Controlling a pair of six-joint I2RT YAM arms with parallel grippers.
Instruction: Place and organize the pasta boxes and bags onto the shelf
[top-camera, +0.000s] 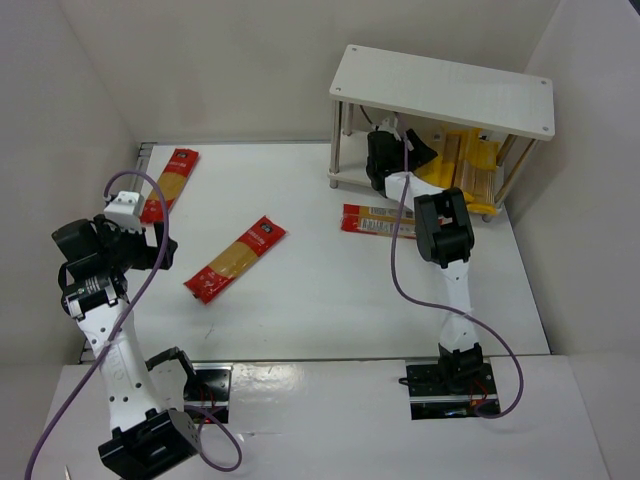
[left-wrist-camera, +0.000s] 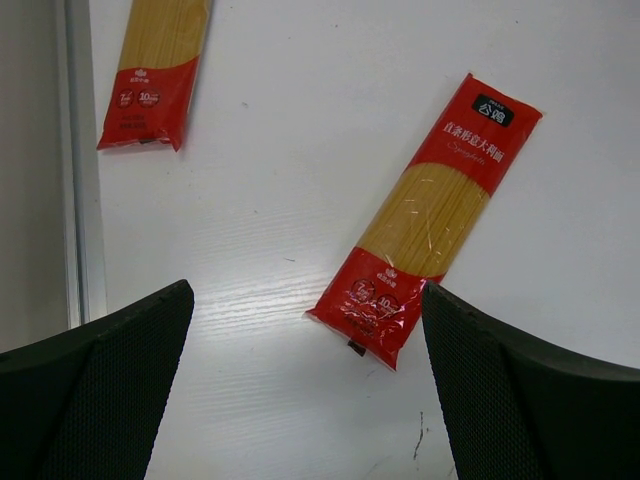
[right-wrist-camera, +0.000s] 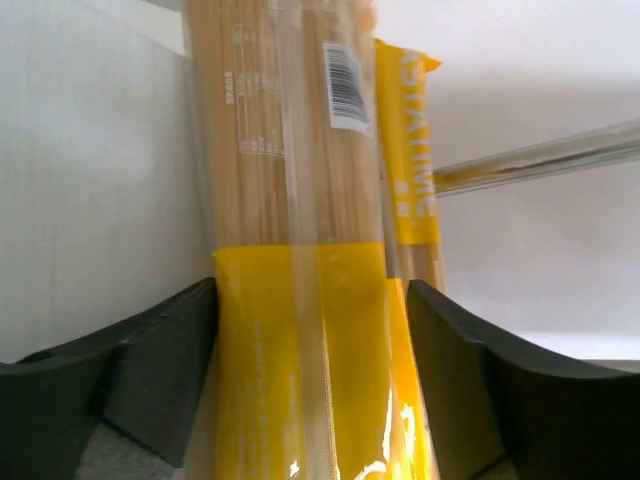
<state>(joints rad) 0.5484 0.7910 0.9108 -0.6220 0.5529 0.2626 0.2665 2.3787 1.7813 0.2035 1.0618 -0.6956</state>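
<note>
Yellow spaghetti pack (right-wrist-camera: 300, 330) lies between the opening fingers of the right gripper (right-wrist-camera: 312, 300), beneath the top board of the white shelf (top-camera: 440, 88) at the table's far right. A second yellow pack (right-wrist-camera: 408, 170) lies just beside it. Three red-ended packs lie flat on the table (top-camera: 320, 300). The labelled pack (top-camera: 375, 221) is near the shelf's front, the middle pack (left-wrist-camera: 425, 220) is below the wide-open, empty left gripper (left-wrist-camera: 305, 300), and the far-left pack (left-wrist-camera: 155, 70) is by the left edge.

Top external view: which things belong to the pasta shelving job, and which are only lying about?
Job: shelf; yellow pack between the right pincer's opening fingers; more yellow packs on the lower tier; left red pack; middle red pack; red pack near shelf.
Not the job: purple cables; table. Both are rig fittings.
</note>
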